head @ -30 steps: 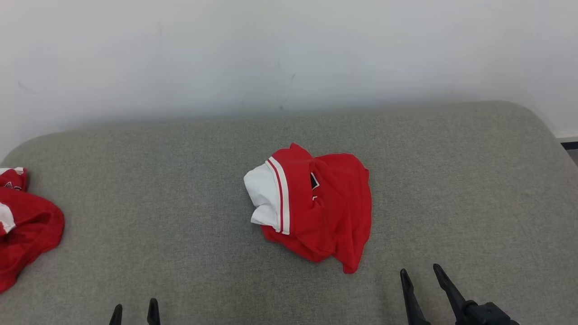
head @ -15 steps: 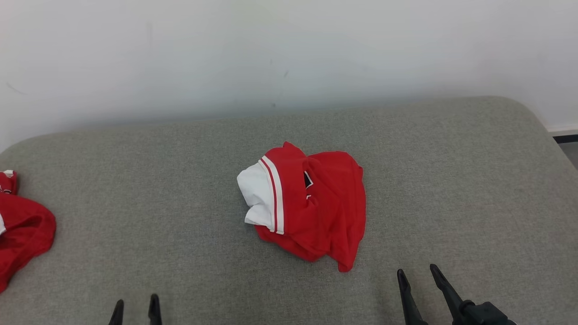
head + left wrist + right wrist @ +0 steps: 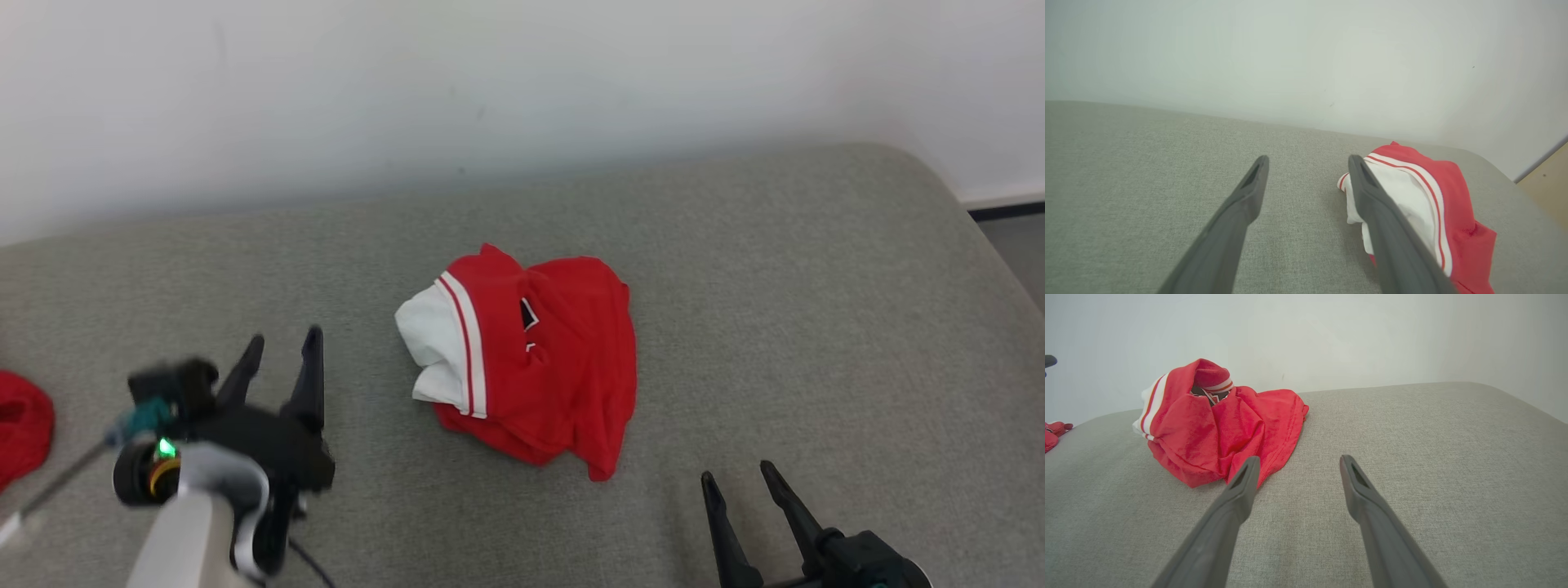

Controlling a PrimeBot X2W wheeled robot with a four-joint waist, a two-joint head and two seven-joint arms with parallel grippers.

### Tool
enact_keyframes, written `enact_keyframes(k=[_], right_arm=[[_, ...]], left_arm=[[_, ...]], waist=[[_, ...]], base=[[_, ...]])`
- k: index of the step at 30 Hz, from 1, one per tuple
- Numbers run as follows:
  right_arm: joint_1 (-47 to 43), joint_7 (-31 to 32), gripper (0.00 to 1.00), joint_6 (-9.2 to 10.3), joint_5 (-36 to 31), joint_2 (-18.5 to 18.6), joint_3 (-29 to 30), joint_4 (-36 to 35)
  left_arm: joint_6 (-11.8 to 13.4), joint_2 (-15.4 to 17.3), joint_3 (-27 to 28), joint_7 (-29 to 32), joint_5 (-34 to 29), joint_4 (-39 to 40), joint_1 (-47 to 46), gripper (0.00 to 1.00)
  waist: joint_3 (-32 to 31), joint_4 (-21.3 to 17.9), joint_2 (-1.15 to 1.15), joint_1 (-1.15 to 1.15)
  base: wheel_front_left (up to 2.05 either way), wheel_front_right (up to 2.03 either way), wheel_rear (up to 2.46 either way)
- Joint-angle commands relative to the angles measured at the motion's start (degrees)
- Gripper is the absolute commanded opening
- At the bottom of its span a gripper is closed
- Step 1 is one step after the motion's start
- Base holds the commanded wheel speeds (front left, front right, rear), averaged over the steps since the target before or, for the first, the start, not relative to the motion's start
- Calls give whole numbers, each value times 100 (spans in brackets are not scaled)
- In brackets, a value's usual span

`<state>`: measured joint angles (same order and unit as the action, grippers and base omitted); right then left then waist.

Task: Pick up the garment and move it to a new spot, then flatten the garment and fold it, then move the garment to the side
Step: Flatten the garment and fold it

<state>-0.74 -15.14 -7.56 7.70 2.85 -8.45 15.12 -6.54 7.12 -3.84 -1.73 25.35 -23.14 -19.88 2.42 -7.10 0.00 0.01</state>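
The garment (image 3: 531, 359) is a crumpled red piece with a white panel and white stripes, lying mid-surface on the grey cushion (image 3: 784, 286). My left gripper (image 3: 283, 347) hovers open to the garment's left, fingers pointing away from me, nothing between them. In the left wrist view the garment (image 3: 1425, 204) sits just right of my right-hand finger (image 3: 1388, 237), partly behind it. My right gripper (image 3: 739, 480) stands open near the front edge, below and right of the garment. In the right wrist view the garment (image 3: 1216, 424) lies ahead and left of my gripper (image 3: 1298, 465).
Another red garment (image 3: 20, 425) lies at the cushion's far left edge, also red in the right wrist view (image 3: 1053, 435). A pale wall (image 3: 490, 90) runs behind the cushion. The cushion's right corner rounds off toward a dark baseboard (image 3: 1008, 211).
My left arm has come up and forward, from the bottom edge to a spot left of the garment. The head camera has shifted right, so the whole scene slid left. The garment lies as before.
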Motion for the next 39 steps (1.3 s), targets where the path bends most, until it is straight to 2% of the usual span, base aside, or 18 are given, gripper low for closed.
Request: enact_keyframes(k=[1, 4, 9, 12, 17, 26, 31, 32, 33, 39], right_arm=[[70, -2, 100, 14, -11, 6, -20, -24], [151, -2, 100, 14, -20, 7, -88, -53], [235, -1, 100, 14, -60, 6, -126, -98], [295, -2, 100, 14, -90, 5, -94, -159], [333, -2, 100, 14, -117, 5, -116, -233], [346, -1, 100, 14, -185, 6, -218, -213], [315, -1, 100, 14, -246, 6, -219, -251], [307, -2, 100, 14, -242, 6, -220, -258], [302, -1, 100, 14, -242, 6, -230, -262], [305, -2, 100, 14, -227, 6, -276, -255]], left_arm=[[39, -13, -1, 135, 109, -103, -190, 100], [110, 12, -26, 700, 164, -398, -961, 100], [165, 102, -59, 1708, 395, -850, -1741, 100], [192, 111, -65, 2184, 505, -941, -2118, 100], [249, 247, -301, 3358, 541, -1072, -2560, 100], [426, 335, -645, 4360, 403, -1036, -2670, 100], [426, 250, -830, 4605, 372, -909, -2626, 100], [410, 220, -865, 4623, 387, -884, -2603, 47], [398, 210, -898, 4631, 379, -847, -2591, 0], [387, 242, -1004, 4164, 187, -630, -2680, 0]], waist=[[180, -190, 0, -1], [383, -432, 0, -1], [742, -815, 0, -1], [967, -965, 0, -1], [1160, -1109, 0, -1], [1151, -1199, 0, -1], [1138, -1193, 0, -1], [1135, -1189, 0, -1], [1134, -1186, 0, -1], [1104, -1154, 0, -1]], base=[[0, 0, 0], [0, 0, 0], [0, 0, 0], [0, 0, 0], [0, 0, 0], [0, 0, 0], [0, 0, 0], [0, 0, 0], [0, 0, 0], [0, 0, 0]])
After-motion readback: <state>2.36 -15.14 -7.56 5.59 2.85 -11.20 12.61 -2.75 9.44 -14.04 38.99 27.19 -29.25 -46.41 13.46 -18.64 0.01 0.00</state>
